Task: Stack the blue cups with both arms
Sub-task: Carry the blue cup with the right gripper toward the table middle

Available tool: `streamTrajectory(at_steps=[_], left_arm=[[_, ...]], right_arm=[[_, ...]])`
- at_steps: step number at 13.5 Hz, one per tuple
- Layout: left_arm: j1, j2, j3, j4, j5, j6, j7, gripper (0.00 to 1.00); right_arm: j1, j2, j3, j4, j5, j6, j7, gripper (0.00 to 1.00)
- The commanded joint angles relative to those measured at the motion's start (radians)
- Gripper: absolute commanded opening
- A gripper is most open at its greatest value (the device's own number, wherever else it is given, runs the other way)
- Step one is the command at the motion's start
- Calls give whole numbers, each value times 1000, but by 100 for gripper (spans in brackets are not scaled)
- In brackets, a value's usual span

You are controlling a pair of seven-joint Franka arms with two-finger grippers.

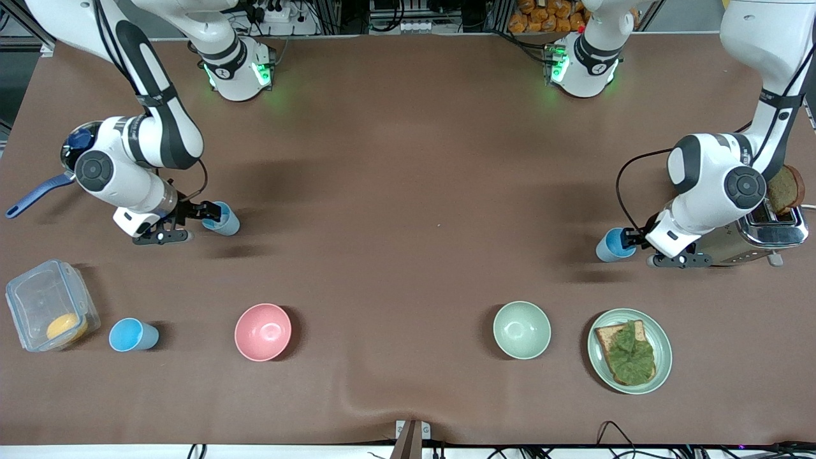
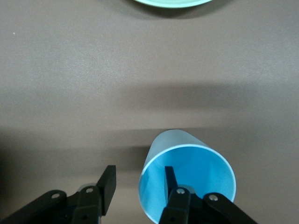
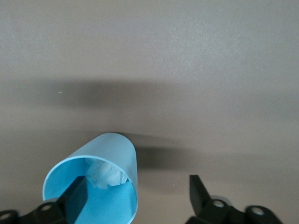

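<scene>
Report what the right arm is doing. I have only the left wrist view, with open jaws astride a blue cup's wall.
Observer: The right gripper is at another blue cup toward the right arm's end of the table, jaws open, one inside the rim.
Operator: Check inside that cup.
Observer: It holds something white and crumpled.
Operator: List any other cups.
Observer: A third blue cup stands beside the clear box, nearer the front camera.
</scene>
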Motion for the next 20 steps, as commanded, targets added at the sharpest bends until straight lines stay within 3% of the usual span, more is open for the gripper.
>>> streamTrajectory(at_steps=[1,2,3,6,7,11,15,20], left_arm=[[8,-20,-11,-23,20,16,-41,21],[8,-20,-11,-28,20,16,-41,7],[8,-18,-11,-28,20,14,-41,0],[9,-18,-11,-29,18,16,-53,0],[9,-18,-11,-29,18,16,-53,0],[8,-35,-14,-25,9,7,-72,0],[2,-46,-38,-20,9,-3,-70,0],[8,-40,-40,-5,9,-16,-65,0]], right_arm=[[9,-10,-2,-20,15,18,12,69],[11,-8,0,-20,18,18,14,52],[13,-5,0,-20,32,18,14,38],[29,1,-2,-18,66,16,15,5],[29,3,0,-18,72,13,15,0],[55,-4,0,-1,87,-4,53,0],[95,-27,1,74,109,-117,70,0],[274,-46,1,147,144,-188,306,0]])
